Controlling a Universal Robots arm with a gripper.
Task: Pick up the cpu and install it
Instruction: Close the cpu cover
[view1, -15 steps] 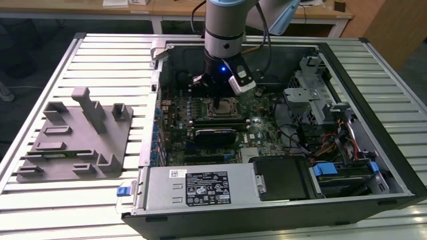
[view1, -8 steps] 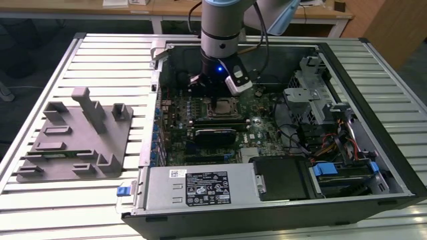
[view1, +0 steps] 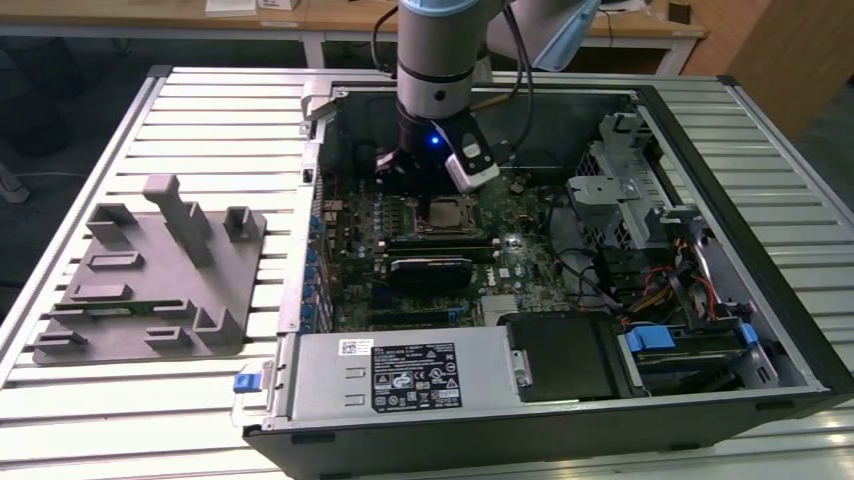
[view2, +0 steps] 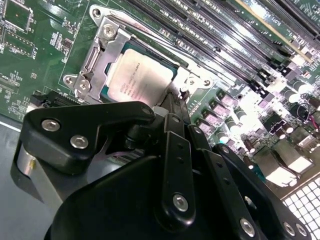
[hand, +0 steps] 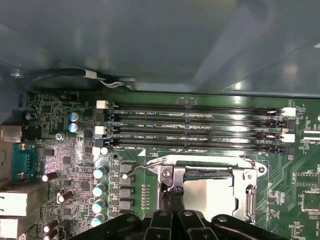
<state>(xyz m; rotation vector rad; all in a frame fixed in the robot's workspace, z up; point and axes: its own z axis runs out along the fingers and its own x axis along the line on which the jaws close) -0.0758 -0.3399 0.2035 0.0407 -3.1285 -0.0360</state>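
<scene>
cpu (view2: 137, 75): silver | motherboard (view2: 30, 75): green | end effector (view2: 172, 107): black | tray (view1: 127, 295): grey | table (view1: 200, 125): white, ribbed

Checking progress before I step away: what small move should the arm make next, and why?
Probably a short straight lift: the cpu already lies flat inside the socket frame, and the gripper hangs close at its edge.

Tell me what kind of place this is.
Probably a robotics lab or test workshop: an open computer case lies on a slatted metal table, a grey parts tray sits beside it, and wooden desks stand behind. The cpu sits in its socket inside the case.
</scene>
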